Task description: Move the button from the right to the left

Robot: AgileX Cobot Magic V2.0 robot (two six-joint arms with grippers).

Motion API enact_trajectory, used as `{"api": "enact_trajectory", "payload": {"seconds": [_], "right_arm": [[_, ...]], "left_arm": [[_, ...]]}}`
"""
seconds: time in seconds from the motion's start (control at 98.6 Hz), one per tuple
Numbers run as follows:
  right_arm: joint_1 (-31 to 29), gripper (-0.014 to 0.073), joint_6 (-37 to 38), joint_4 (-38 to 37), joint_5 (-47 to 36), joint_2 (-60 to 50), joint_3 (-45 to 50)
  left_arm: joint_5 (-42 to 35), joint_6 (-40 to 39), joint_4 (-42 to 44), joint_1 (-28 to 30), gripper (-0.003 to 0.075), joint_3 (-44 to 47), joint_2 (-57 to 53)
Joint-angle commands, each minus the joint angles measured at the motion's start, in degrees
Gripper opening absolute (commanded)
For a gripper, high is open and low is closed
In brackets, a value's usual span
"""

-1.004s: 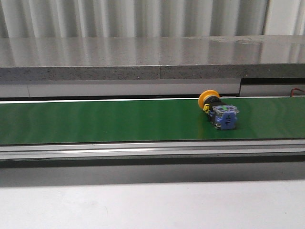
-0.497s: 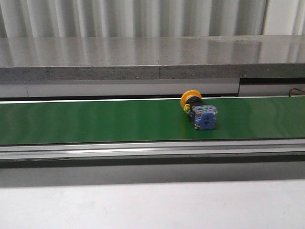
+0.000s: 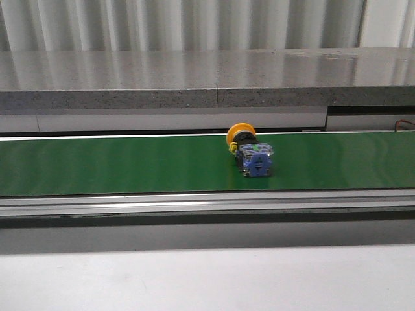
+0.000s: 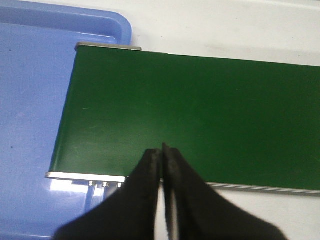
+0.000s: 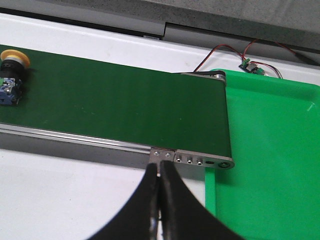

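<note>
The button (image 3: pixel 251 153) lies on its side on the green conveyor belt (image 3: pixel 130 165), a little right of the middle in the front view, yellow cap toward the back and blue end block toward me. It also shows at the edge of the right wrist view as the button (image 5: pixel 11 77). My left gripper (image 4: pixel 161 150) is shut and empty over the near edge of the belt's left end. My right gripper (image 5: pixel 160 166) is shut and empty beside the belt's right end, far from the button. Neither gripper appears in the front view.
A blue tray (image 4: pixel 30 100) lies under the belt's left end. A green tray (image 5: pixel 270 150) lies under its right end, with red and black wires (image 5: pixel 225 52) behind. A grey ledge (image 3: pixel 207 81) runs behind the belt, and white table (image 3: pixel 207 278) lies in front.
The button has travelled leftward along the belt, from the right part toward the middle, keeping the same lie. No gripper touches it.
</note>
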Motion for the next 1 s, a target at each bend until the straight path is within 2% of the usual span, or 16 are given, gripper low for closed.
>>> {"api": "enact_trajectory", "payload": {"seconds": [0.0,0.02,0.142,0.193,0.243,0.507,0.71,0.994], "right_arm": [[-0.05,-0.0067,-0.40,-0.36,-3.67,0.38,-1.37],[-0.05,-0.0067,-0.40,-0.36,-3.67,0.38,-1.37],[-0.05,-0.0067,-0.40,-0.36,-3.67,0.38,-1.37],[-0.05,-0.0067,-0.40,-0.36,-3.67,0.38,-1.37],[-0.05,-0.0067,-0.40,-0.36,-3.67,0.38,-1.37],[-0.05,-0.0067,-0.40,-0.36,-3.67,0.38,-1.37],[-0.05,-0.0067,-0.40,-0.36,-3.67,0.38,-1.37],[-0.05,-0.0067,-0.40,-0.36,-3.67,0.38,-1.37]], "left_arm": [[-3.64,-0.33,-1.28,-0.48,0.0181,-1.95,-0.38],[-3.64,-0.33,-1.28,-0.48,0.0216,-1.95,-0.38],[-3.75,-0.33,-1.28,-0.48,0.0565,-1.95,-0.38],[-3.75,-0.33,-1.28,-0.48,0.0657,-1.95,-0.38],[-3.75,-0.33,-1.28,-0.48,0.0703,-1.95,-0.38],[-3.51,-0.07,-2.57,-1.55,0.0671,-2.95,-0.38],[-3.54,-1.01,-4.62,-8.80,0.0671,-7.18,1.83],[-4.77,-5.84,-4.72,-19.59,0.0671,-16.84,15.44]]}}
